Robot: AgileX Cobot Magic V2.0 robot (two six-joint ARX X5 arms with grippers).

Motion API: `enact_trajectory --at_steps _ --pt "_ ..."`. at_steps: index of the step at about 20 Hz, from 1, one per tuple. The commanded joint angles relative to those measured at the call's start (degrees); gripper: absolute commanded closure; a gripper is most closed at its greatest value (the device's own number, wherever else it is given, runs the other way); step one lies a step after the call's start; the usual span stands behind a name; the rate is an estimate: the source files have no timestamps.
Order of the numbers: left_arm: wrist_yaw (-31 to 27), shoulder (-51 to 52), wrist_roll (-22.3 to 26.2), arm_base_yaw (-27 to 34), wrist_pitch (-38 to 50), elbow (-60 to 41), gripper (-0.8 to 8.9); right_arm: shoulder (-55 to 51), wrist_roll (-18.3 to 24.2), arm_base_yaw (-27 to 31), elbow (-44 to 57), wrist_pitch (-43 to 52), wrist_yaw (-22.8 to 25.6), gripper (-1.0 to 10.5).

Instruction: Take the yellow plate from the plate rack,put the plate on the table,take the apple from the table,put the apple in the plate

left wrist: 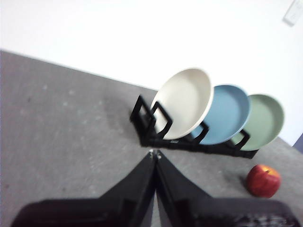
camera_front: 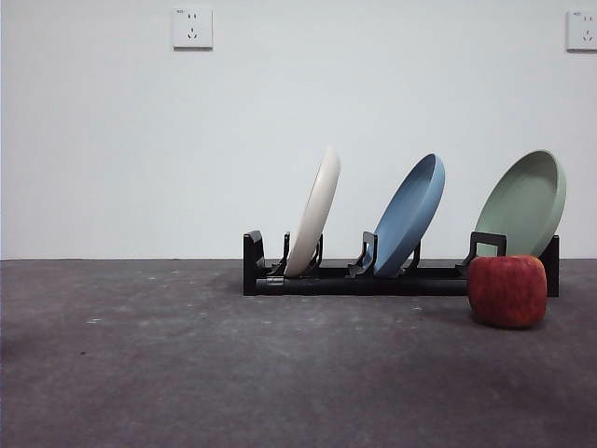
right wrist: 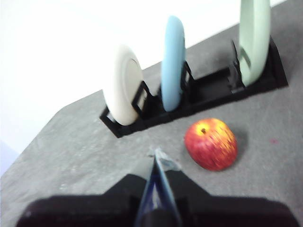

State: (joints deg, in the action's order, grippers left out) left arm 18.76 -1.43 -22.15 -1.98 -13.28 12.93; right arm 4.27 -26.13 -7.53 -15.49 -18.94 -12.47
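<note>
Seen from the front, the table [camera_front: 187, 373] is dark grey and runs back to a white wall with two sockets [camera_front: 192, 28] high up. The rack [camera_front: 354, 278] stands across the middle and right of the table. In its leftmost slot the yellow plate [camera_front: 315, 222] stands on edge, leaning with its top toward the right. Next to it the blue plate [camera_front: 410, 215] leans the same way in the middle slot, and the green plate [camera_front: 522, 205] leans in the last slot. The apple [camera_front: 506, 290] sits on the table just in front of the rack's right end, below the green plate, apart from the yellow plate.

No arm shows in the front view. In the left wrist view the left gripper [left wrist: 155, 154] hangs above the table, near the rack's yellow-plate end, its jaws pressed together with nothing between them. In the right wrist view the right gripper [right wrist: 158, 156] hangs high above the table, well back from the apple, jaws likewise closed and empty, touching nothing.
</note>
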Motion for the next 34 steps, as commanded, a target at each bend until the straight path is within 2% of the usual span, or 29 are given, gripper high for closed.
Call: enact_trajectory --at_steps 1,4,7,10,14,20,23,25,27,28,29,30,31,34 --pt "2.23 -1.68 -0.11 0.15 -0.79 2.91 8.20 2.73 3.21 -0.04 -5.42 -2.82 -1.16 9.6" --pt "6.08 -4.46 1.68 0.15 -2.01 7.19 8.20 6.58 7.63 -0.09 -12.09 -8.48 -1.97 9.6" --pt "10.40 -8.31 3.82 0.15 -4.76 12.20 8.20 11.15 13.99 -0.09 -18.99 -15.45 -4.61 9.6" --pt "14.19 -12.85 7.76 0.15 -8.92 17.31 8.20 16.06 20.76 -0.11 -25.90 -23.41 -8.35 9.6" --pt "18.82 -18.38 14.05 0.13 -15.41 23.19 8.20 21.97 26.67 -0.11 -34.01 -32.46 -11.65 9.6" --pt "25.16 -23.98 20.33 0.09 -25.00 29.24 8.20 27.76 32.63 -0.15 -41.33 -43.23 -11.67 9.6" --pt "25.44 -25.83 24.13 0.04 -31.50 31.65 8.21 29.75 35.47 -0.15 -43.19 -49.70 -11.63 9.6" --pt "25.31 -26.18 24.39 0.04 -33.31 32.02 8.19 30.16 36.54 -0.15 -43.19 -51.82 -11.37 9.6" --pt "24.83 -26.18 24.33 0.04 -33.22 32.02 8.11 30.23 36.44 -0.15 -43.19 -51.82 -11.21 9.0" --pt "24.55 -26.18 23.76 0.04 -33.20 32.02 7.45 30.23 35.98 -0.13 -43.19 -51.76 -10.99 7.9" --pt "23.71 -26.18 23.26 0.04 -33.07 32.04 5.96 30.25 35.54 -0.13 -43.19 -51.74 -11.02 6.3" --pt "22.49 -26.18 23.15 0.04 -33.05 32.13 3.84 30.25 34.82 -0.13 -43.19 -51.69 -11.02 4.3" --pt "21.81 -26.18 23.10 0.04 -32.70 32.13 2.55 30.25 34.03 -0.13 -43.19 -51.65 -11.02 2.8" --pt "22.12 -26.29 21.68 0.04 -29.59 32.13 2.47 30.53 33.46 -0.15 -43.19 -51.65 -11.04 2.5"
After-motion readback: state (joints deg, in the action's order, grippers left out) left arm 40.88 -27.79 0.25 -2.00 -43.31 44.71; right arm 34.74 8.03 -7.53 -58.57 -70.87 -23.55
